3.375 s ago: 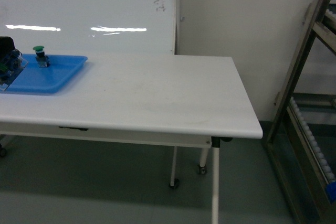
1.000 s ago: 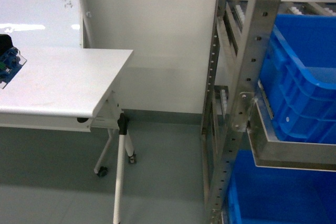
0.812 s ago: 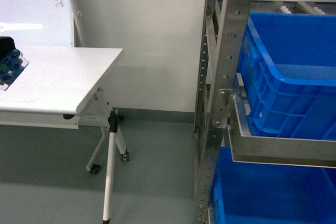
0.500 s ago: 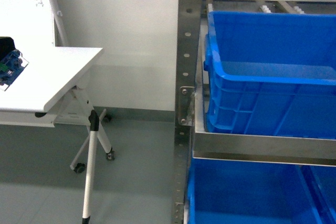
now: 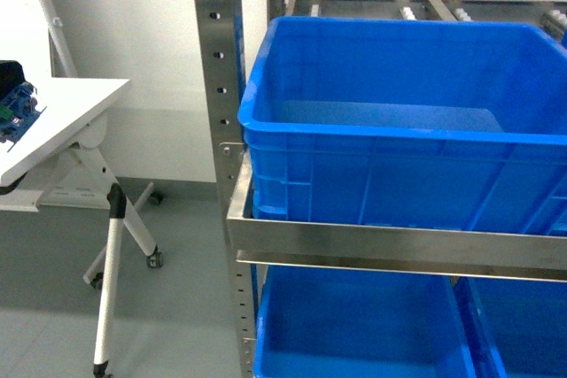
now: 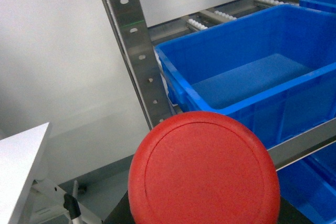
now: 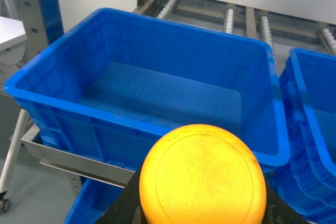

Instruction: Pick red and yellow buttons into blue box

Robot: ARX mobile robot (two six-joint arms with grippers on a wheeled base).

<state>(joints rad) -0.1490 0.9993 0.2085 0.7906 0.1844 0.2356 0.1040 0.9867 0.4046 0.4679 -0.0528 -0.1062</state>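
The red button's cap (image 6: 203, 174) fills the lower middle of the left wrist view. My left gripper (image 6: 203, 220) is shut on it, its black fingers (image 6: 118, 215) showing on either side below the cap. The yellow button's cap (image 7: 202, 177) likewise fills the bottom of the right wrist view, held in my right gripper (image 7: 202, 219), which is shut on it. The blue box (image 5: 399, 158) sits on the rack shelf straight ahead, with its floor bare. It lies beyond and right of the red button (image 6: 247, 106) and directly beyond the yellow one (image 7: 126, 115).
A perforated steel rack post (image 5: 213, 86) and a shelf rail (image 5: 399, 247) frame the box. More blue crates sit below (image 5: 354, 334) and to the right (image 7: 315, 108). The white table's corner (image 5: 62, 117) and leg (image 5: 110, 281) stand at left, with part of my left arm (image 5: 12, 104) above.
The head view has swung right, away from the table with the blue tray and green button. The rack and blue box have slid from the right edge to the centre.
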